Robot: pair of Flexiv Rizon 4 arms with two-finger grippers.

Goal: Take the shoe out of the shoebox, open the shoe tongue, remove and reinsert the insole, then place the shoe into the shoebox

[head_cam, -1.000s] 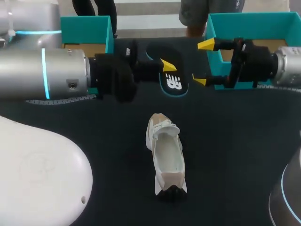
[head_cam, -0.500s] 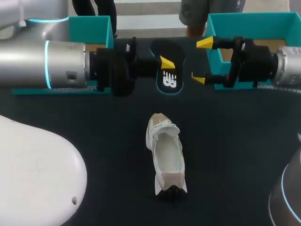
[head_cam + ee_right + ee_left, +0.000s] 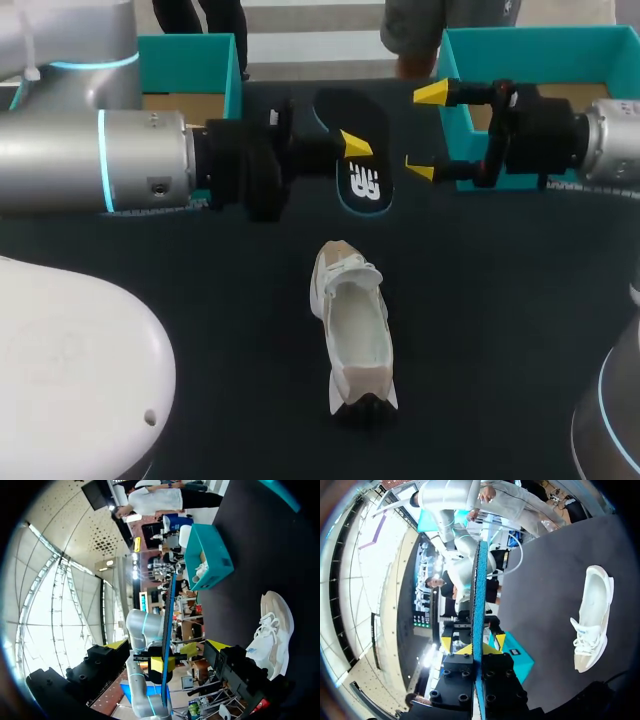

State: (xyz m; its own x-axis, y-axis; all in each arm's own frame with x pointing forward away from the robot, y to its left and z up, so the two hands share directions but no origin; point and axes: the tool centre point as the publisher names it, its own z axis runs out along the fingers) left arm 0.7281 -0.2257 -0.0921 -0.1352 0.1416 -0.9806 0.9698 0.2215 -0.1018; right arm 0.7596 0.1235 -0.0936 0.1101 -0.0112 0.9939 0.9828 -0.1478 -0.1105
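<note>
- The left gripper (image 3: 352,150) is hanging above the far half of the dark table (image 3: 500,300), its arm coming in from 9 o'clock. Its fingers are pinching the insole (image 3: 362,180).
- The insole is hanging off the table with its printed face turned this way. From the left wrist (image 3: 476,650) it is showing only as a thin blue edge (image 3: 476,590) clamped between the two yellow tips, and that edge is cutting the outlook ahead in two.
- The right gripper (image 3: 425,132) is sitting at 3 o'clock of the insole, level with it. Its fingers are standing spread wide, with one yellow tip high and one low, and they are gripping nothing.
- From the right wrist (image 3: 167,645) the insole's edge (image 3: 168,615) is lining up with the gap between the open fingers. It is lying ahead of them and is not touching either one.
- The shoe (image 3: 352,330) is lying on the table at 6 o'clock of the insole, well apart from both grippers. Its toe is pointing to 12 o'clock, and its mouth is facing up and showing a pale inside.
- The left-hand box (image 3: 190,60) is standing at 10 o'clock on the table, and the left arm is hiding its lower front.
- The right-hand box (image 3: 520,50) is standing at 2 o'clock, and the right gripper's black body is covering part of its near wall.
</note>
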